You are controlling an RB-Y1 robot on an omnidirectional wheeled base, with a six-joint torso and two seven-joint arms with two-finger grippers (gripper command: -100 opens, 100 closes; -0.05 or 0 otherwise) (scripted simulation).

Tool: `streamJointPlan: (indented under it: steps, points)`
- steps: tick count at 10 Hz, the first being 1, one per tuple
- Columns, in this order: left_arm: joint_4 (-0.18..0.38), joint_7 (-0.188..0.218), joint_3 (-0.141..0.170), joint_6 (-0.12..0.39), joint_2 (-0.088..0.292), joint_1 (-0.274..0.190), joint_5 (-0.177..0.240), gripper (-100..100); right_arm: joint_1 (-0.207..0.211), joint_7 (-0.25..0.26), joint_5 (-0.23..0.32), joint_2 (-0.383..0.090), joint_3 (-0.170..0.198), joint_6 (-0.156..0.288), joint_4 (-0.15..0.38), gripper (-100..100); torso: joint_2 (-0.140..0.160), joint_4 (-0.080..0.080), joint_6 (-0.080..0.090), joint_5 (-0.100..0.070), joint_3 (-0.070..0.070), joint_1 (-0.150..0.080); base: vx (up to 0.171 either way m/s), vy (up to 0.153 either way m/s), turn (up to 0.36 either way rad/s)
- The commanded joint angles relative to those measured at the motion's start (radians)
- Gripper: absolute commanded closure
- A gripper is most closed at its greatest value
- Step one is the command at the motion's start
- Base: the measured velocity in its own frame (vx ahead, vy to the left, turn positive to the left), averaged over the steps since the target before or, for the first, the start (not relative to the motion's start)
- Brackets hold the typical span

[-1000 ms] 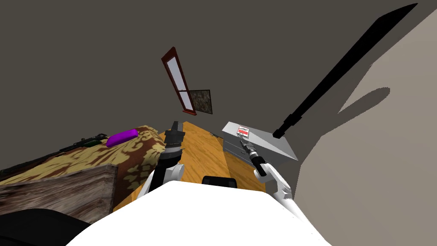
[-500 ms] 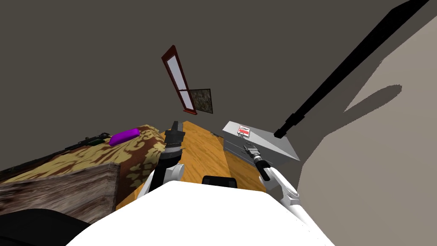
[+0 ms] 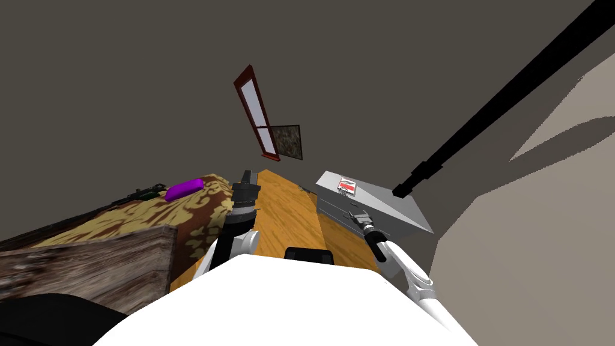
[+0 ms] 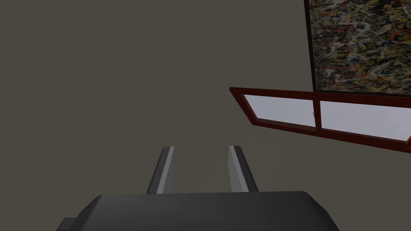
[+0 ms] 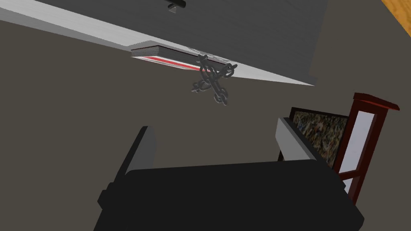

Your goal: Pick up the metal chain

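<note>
Chain: a small dark bunch of links [image 5: 212, 82] lies on a red-and-white booklet [image 5: 160, 54] on top of the grey cabinet [image 3: 384, 207], at the right of the scene. Nothing grips it.
Right tool: the right tool [image 5: 213, 125] has its fingers spread wide with nothing between them. It aims at the chain from the near side, apart from it.
Left tool: the left tool [image 4: 201, 147] is raised over the wood floor [image 3: 282, 204], beside the patterned bed [image 3: 180, 213]. Its gap is narrow and empty.
Just changed: my head has swung, so the whole room slid in the head view. Beyond that, the right tool has drawn back toward me, from close by the booklet to the cabinet's near edge. Chain and booklet lie as they did.
Meaning: no grasp has been made, I judge. The reach looks to be re-aiming, so the whole pick-up is still ahead.
Next: go far again, centre the bunch between the blades, then close.
Risk: the thin links may slip out, or the booklet may get pinched too.
</note>
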Motion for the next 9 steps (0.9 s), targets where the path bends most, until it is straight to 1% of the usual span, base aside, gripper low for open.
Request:
streamJointPlan:
  steps: [1, 3, 5, 6, 8, 9]
  points:
    - [0.000, 0.000, 0.000, 0.000, 0.000, 0.000, 0.000, 0, 0.001, 0.027, 0.024, -0.028, 0.015, 0.031, 0.014, -100, 0.000, 0.000, 0.000, 0.000, 0.000, 0.000, 0.031, 0.025, 0.100]
    - [0.000, 0.000, 0.000, 0.000, 0.000, 0.000, 0.000, 0, 0.009, 0.058, 0.060, -0.049, 0.023, 0.051, 0.036, -100, 0.000, 0.000, 0.000, 0.000, 0.000, 0.001, 0.061, 0.027, 0.106]
    - [0.000, 0.000, 0.000, 0.000, 0.000, 0.000, 0.000, 0, 0.009, 0.058, 0.060, -0.049, 0.023, 0.051, 0.036, -100, -0.001, 0.000, 0.000, 0.000, -0.001, 0.000, 0.028, -0.002, -0.008]
    - [0.000, 0.000, 0.000, 0.000, 0.000, 0.000, 0.000, 0, 0.012, 0.072, 0.077, -0.059, 0.027, 0.061, 0.047, -100, 0.001, 0.000, 0.001, 0.000, 0.001, -0.002, 0.037, 0.014, 0.054]
    - [0.000, 0.000, 0.000, 0.000, 0.000, 0.000, 0.000, 0, 0.012, 0.072, 0.077, -0.059, 0.027, 0.061, 0.047, -100, -0.001, 0.000, 0.000, 0.000, 0.000, 0.000, 0.054, 0.000, 0.002]
    - [0.000, 0.000, 0.000, 0.000, 0.000, 0.000, 0.000, 0, 0.014, 0.086, 0.094, -0.068, 0.032, 0.070, 0.058, -100, -0.001, 0.000, 0.000, 0.000, 0.000, -0.002, 0.074, 0.019, 0.068]
